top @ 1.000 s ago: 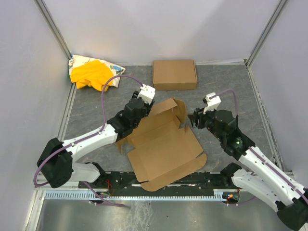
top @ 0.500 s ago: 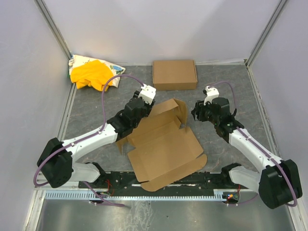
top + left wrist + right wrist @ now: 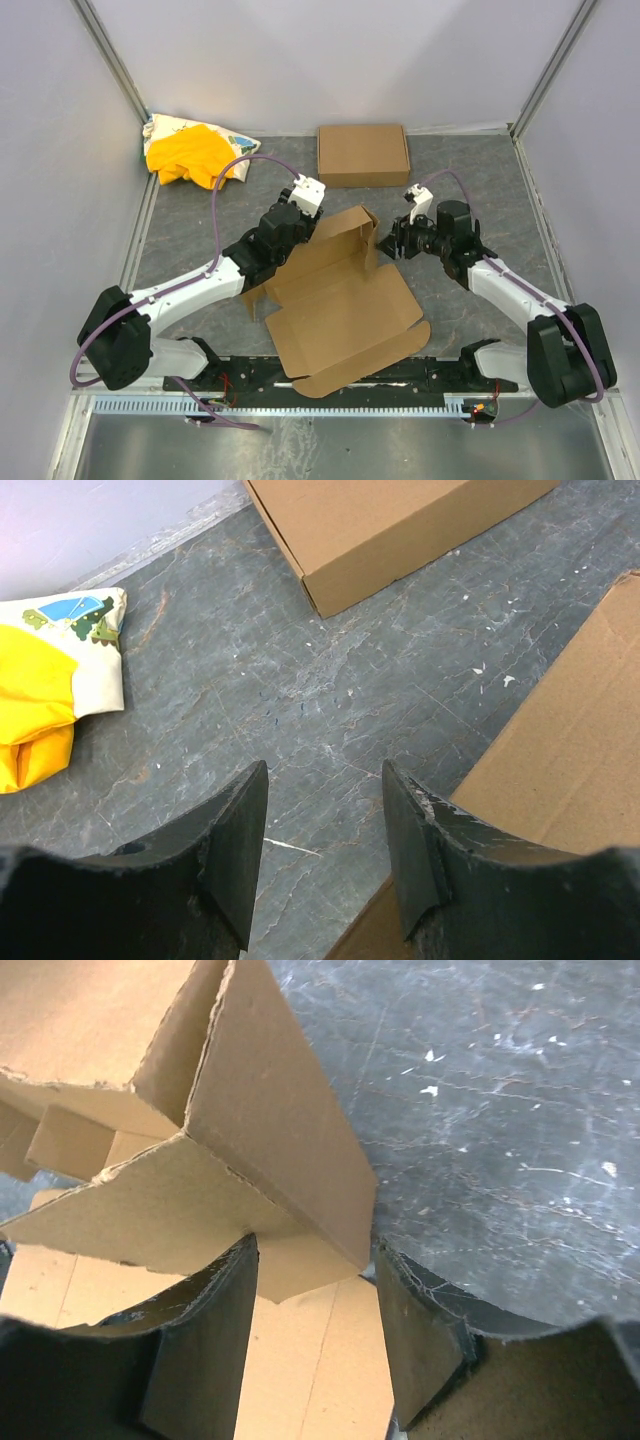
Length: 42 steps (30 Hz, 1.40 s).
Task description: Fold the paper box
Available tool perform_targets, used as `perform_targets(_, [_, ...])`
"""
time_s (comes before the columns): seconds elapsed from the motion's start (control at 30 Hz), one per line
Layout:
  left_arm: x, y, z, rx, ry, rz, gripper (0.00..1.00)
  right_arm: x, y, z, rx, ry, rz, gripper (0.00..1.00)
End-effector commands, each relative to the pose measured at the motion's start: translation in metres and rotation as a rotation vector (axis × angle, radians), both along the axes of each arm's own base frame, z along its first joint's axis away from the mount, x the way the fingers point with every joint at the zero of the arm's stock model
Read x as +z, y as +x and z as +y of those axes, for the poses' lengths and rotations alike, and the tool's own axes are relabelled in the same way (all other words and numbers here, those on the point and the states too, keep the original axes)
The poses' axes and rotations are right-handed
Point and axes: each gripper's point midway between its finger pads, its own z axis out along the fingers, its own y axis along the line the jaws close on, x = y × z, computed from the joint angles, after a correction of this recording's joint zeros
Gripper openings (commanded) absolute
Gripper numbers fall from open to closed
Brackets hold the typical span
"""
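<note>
Flap edge of paper box (image 3: pixel 270 1150) inside spread right hand (image 3: pixel 315 1252) — left hand (image 3: pixel 325 780) spread, empty

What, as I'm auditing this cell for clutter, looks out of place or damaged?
A crumpled yellow cloth lies in the far-left corner. The paper box lies askew, its near corner over the base rail. No damage shows.
</note>
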Motion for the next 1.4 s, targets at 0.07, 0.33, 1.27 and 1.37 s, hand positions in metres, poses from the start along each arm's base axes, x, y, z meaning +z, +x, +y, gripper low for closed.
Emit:
perform_targets(0.07, [-0.001, -0.003, -0.009, -0.024, -0.033, 0.037, 0.56, 0.033, 0.004, 0.017, 0.096, 0.087, -0.117, 0.58])
perform_targets(0.33, [-0.001, -0.005, -0.014, -0.044, -0.055, 0.047, 0.55, 0.028, 0.006, 0.032, 0.108, 0.083, -0.109, 0.58])
perform_targets(1.27, [0.004, -0.016, -0.028, -0.123, -0.113, 0.067, 0.52, -0.001, 0.029, 0.047, -0.248, 0.036, -0.197, 0.16])
perform_targets(1.37, [0.005, -0.016, -0.029, -0.128, -0.117, 0.067, 0.51, -0.002, 0.026, 0.052, -0.271, 0.018, -0.209, 0.11])
